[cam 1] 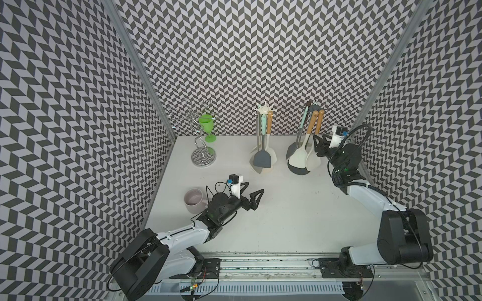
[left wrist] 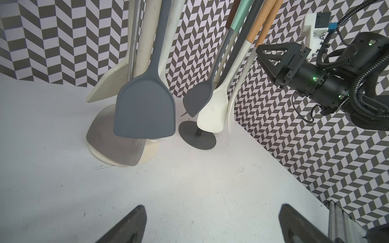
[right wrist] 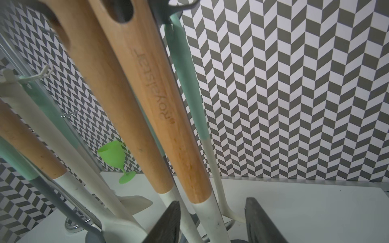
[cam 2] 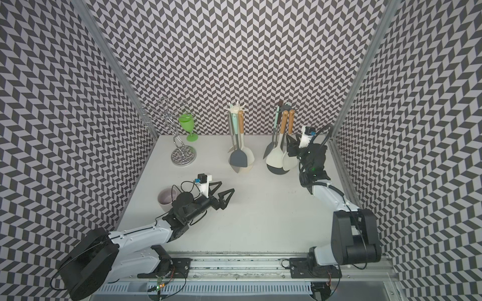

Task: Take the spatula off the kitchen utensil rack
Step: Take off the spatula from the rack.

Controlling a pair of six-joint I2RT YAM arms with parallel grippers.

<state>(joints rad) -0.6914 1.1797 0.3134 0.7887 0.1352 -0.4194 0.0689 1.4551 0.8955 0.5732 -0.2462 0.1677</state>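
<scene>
A dark grey utensil rack (cam 1: 312,106) stands at the back right, its round base (left wrist: 197,136) on the table. Several utensils hang from it. The spatula (cam 1: 320,121) nearest my right arm has a wooden handle (right wrist: 168,126) and a white neck and blade. My right gripper (cam 1: 316,147) (right wrist: 212,202) is at that white neck, one finger on each side. Its jaws are partly closed, with a gap still showing beside the neck. My left gripper (cam 1: 255,188) (left wrist: 212,207) hovers open over the middle of the table, holding nothing.
A cream rack (cam 1: 264,110) with a grey turner (left wrist: 145,105) and other utensils stands left of the dark rack. A chrome mug tree (cam 1: 203,156) and a green goblet (cam 1: 207,122) are at the back left. A pink mug (cam 1: 194,199) sits by my left arm. The right wall is close to my right arm.
</scene>
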